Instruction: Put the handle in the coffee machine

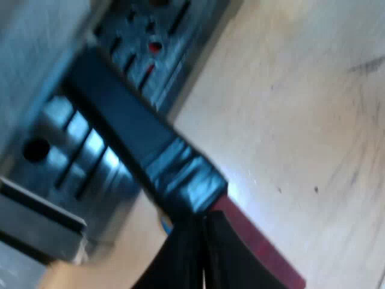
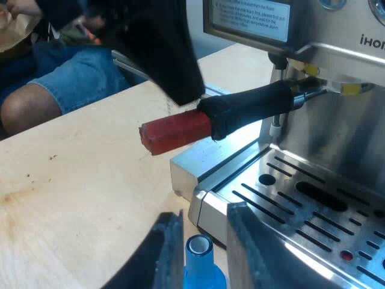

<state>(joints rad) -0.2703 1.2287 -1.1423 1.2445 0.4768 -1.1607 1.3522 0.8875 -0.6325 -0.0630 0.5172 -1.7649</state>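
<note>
At the front of the espresso machine (image 2: 361, 120) the holder's dark handle (image 1: 120, 114) juts out over the drip tray (image 1: 66, 162). Its metal end (image 2: 313, 89) is tucked up under the machine's overhang. Its red end (image 2: 174, 133) points away above the wooden table (image 1: 301, 120).

Noted on the left gripper (image 1: 203, 221): fingers pressed together, only a hairline seam between them, tips against the handle where dark meets red. From the right wrist it sits on top of that same joint. Reads as a push rather than a pinch; cannot tell if any of the handle is nipped.

Noted on the right gripper (image 2: 206, 214): low by the tray's corner, fingers open and empty, a blue tamper (image 2: 200, 256) standing upright on the table beyond them. Well apart from the handle.

Step, as judged: holder offered up to the machine, seating and locking in hand. The joint itself is hidden, so engagement is unconfirmed. The next move calls for upward pressure held while the handle swings sideways to its stop. The fingers then come off without dragging it back.

Containers: the holder's basket is out of sight under the overhang, contents unknown. The tray's grate shows slots, a round hole and a small red float (image 2: 346, 256); no reading of liquid beneath.

Bystander: a person's leg (image 2: 66, 84) in denim, beyond the table edge.
</note>
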